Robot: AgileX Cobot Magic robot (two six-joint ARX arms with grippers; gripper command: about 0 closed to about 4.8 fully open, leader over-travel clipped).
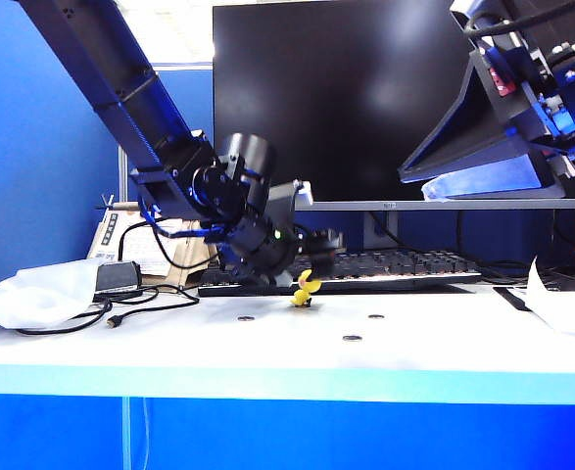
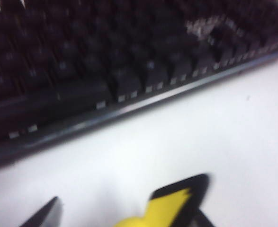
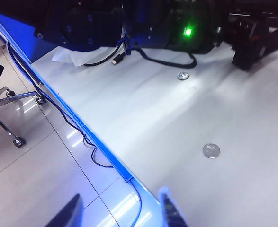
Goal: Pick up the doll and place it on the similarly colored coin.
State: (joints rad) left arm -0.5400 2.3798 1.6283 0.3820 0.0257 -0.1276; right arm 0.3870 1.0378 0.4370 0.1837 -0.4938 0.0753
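Observation:
The yellow doll (image 1: 307, 289) stands upright on the white table (image 1: 169, 343), just in front of the keyboard (image 1: 395, 264). The coin is hidden; only a thin dark rim shows under the doll's base. My left gripper (image 1: 311, 266) hangs low right behind the doll. In the left wrist view its jaws (image 2: 127, 212) are open around the doll's black-tipped ear (image 2: 174, 205), which lies close to one finger (image 2: 201, 219) and well apart from the other finger (image 2: 49, 215). My right gripper (image 1: 429, 181) hangs high at the right, open and empty (image 3: 121, 196), above the table's front edge.
Three grey coins (image 1: 246, 318) (image 1: 376, 316) (image 1: 352, 338) lie on the table near the doll; the right wrist view shows them too (image 3: 211, 151). A monitor (image 1: 365, 98) stands behind the keyboard (image 2: 105, 71). Cables and white cloth (image 1: 32, 294) sit at the left, paper (image 1: 561, 304) at the right.

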